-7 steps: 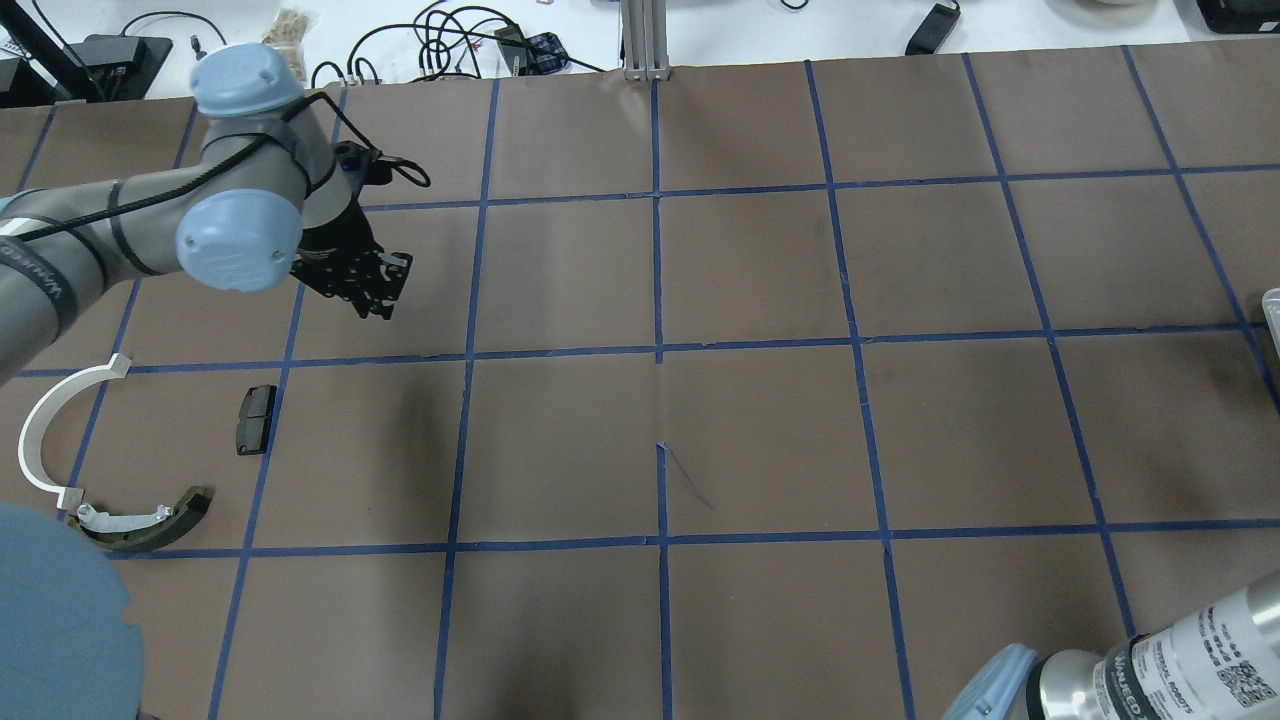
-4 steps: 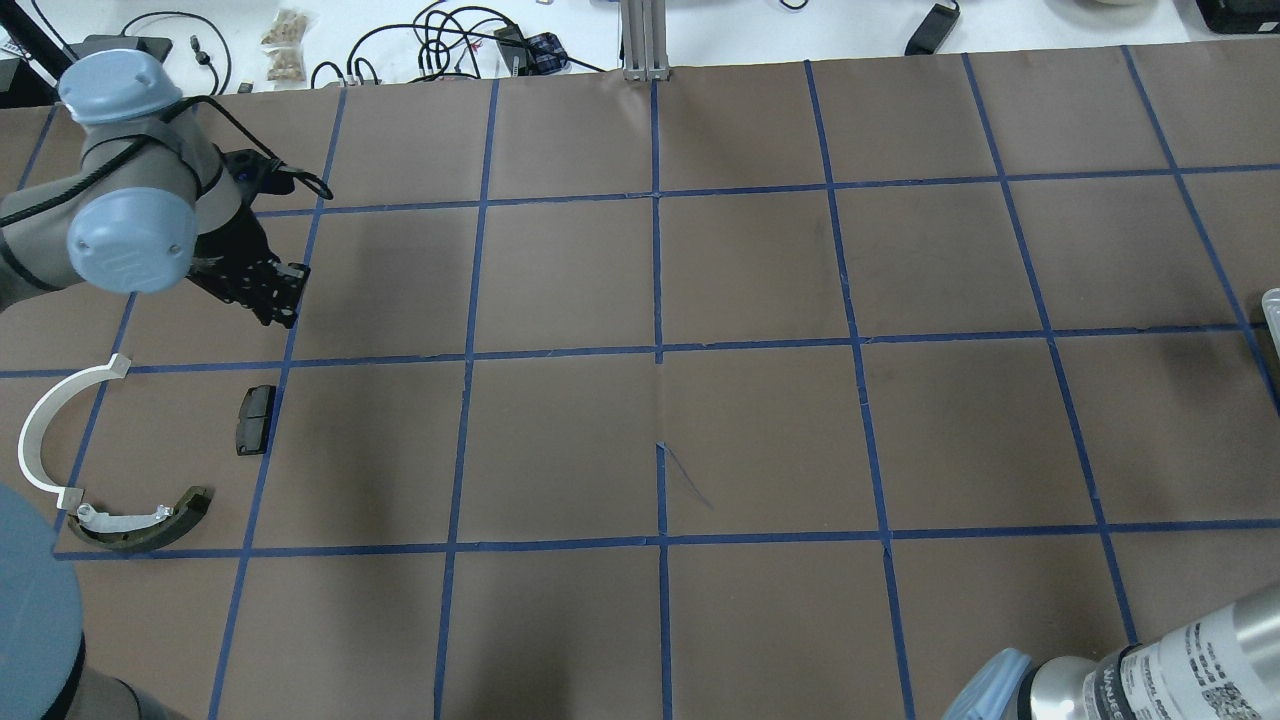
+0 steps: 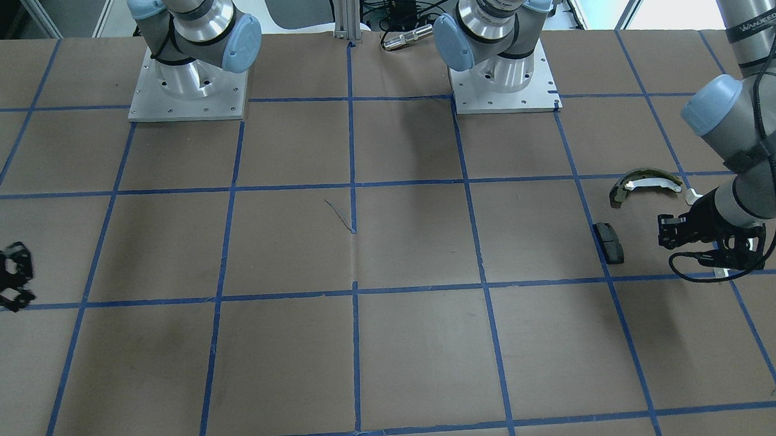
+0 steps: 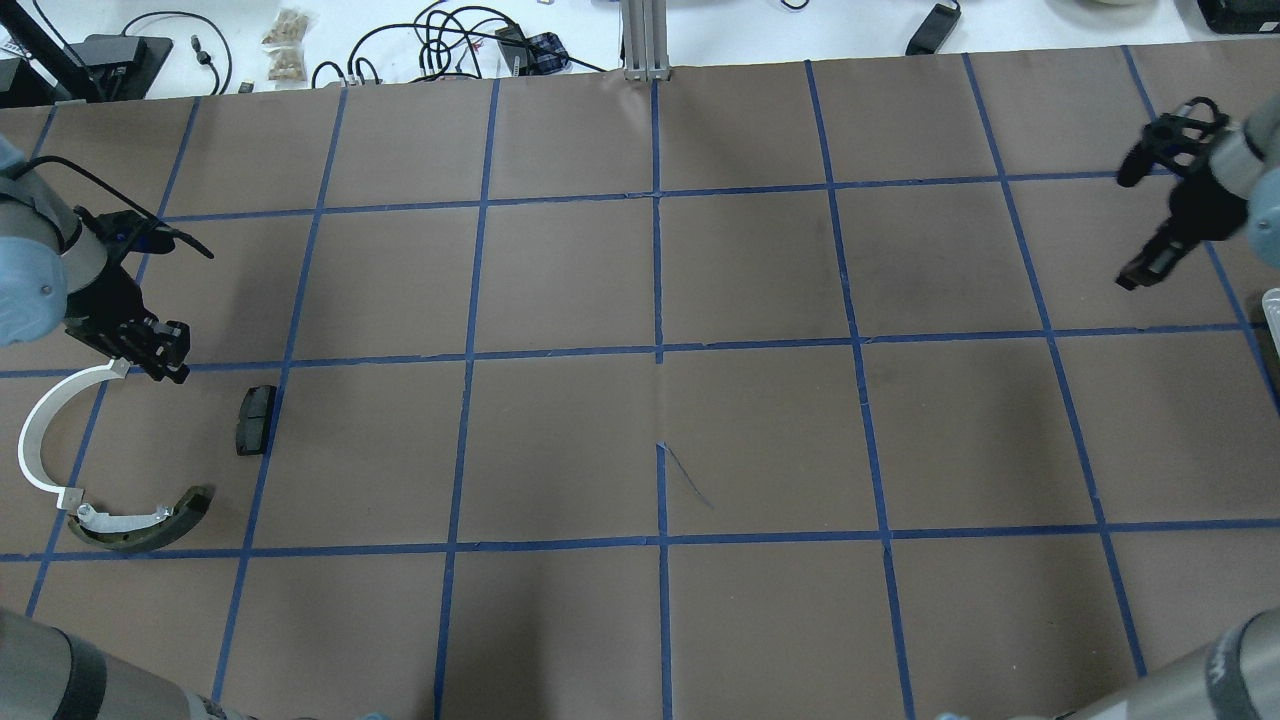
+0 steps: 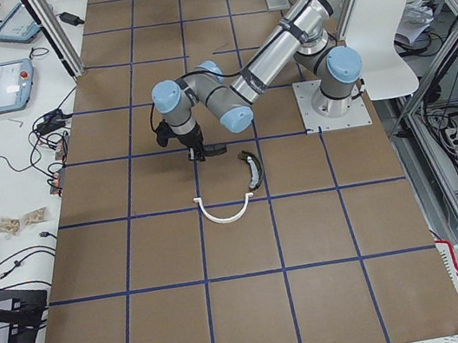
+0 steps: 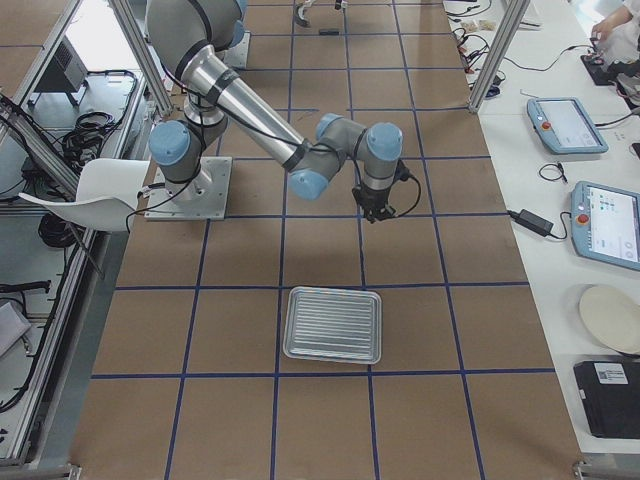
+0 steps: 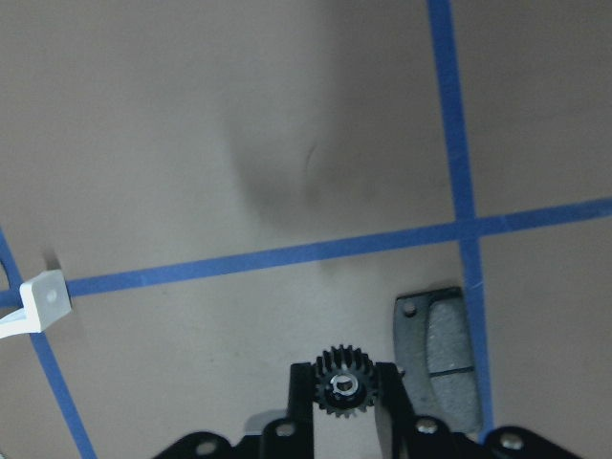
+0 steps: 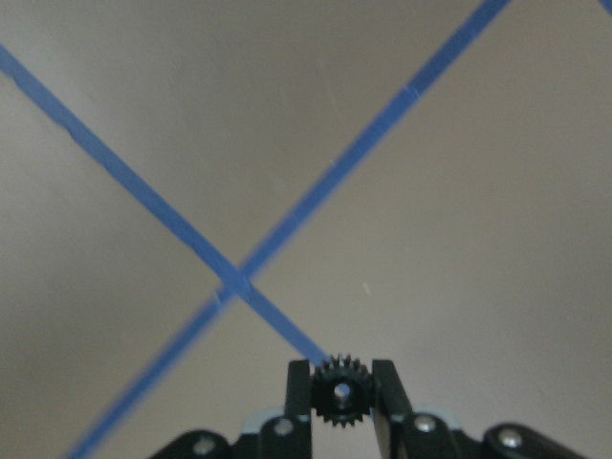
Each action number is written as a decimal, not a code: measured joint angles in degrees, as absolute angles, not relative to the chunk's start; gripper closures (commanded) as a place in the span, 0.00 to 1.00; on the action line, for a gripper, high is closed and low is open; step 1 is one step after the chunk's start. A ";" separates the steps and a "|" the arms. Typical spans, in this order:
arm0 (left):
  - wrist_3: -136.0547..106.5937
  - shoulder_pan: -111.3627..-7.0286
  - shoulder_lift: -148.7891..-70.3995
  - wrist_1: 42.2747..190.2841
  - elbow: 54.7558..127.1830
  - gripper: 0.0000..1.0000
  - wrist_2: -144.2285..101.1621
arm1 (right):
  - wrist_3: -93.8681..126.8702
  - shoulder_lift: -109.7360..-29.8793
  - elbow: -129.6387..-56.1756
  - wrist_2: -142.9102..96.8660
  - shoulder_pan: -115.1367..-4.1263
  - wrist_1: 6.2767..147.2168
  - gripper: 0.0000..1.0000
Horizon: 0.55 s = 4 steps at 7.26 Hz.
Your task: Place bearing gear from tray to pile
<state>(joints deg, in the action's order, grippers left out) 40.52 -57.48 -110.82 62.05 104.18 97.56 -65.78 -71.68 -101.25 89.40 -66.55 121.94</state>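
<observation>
My left gripper (image 4: 160, 357) is shut on a small black bearing gear (image 7: 344, 385). It hangs over the pile, just beyond the upper end of the long white arc (image 4: 35, 440) and left of the black pad (image 4: 256, 418). The dark olive brake shoe (image 4: 150, 525) lies nearer me. My right gripper (image 4: 1130, 280) is shut on a second black gear (image 8: 341, 389) above bare table, a little beyond the silvery ridged tray (image 6: 332, 324). The tray looks empty. Only a sliver of it (image 4: 1272, 305) shows overhead.
Blue tape lines grid the brown table. Cables and small items (image 4: 470, 40) lie beyond its far edge. The two arm bases (image 3: 185, 89) stand at the robot's side. Tablets (image 6: 605, 220) sit on a side bench.
My left arm has swung left and toward me with its gear, from the far-left squares down to the white arc's end. My right gripper has come into the overhead view at the far right.
</observation>
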 measured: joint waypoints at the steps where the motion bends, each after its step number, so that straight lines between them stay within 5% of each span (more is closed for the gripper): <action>1: 41.01 -56.38 -110.74 59.38 106.64 1.00 97.54 | -52.09 -72.61 -101.41 89.63 -75.66 121.51 1.00; 2: 41.09 -55.90 -110.43 57.95 108.53 1.00 97.54 | -37.32 -72.89 -101.61 89.68 -84.95 120.91 1.00; 4: 41.10 -55.68 -110.28 57.28 109.90 0.20 97.70 | -10.64 -71.93 -101.65 89.18 -100.72 120.98 1.00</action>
<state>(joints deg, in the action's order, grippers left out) 41.10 -55.68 -110.28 57.28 109.90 97.70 -10.64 -71.93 -101.65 89.18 -100.72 120.98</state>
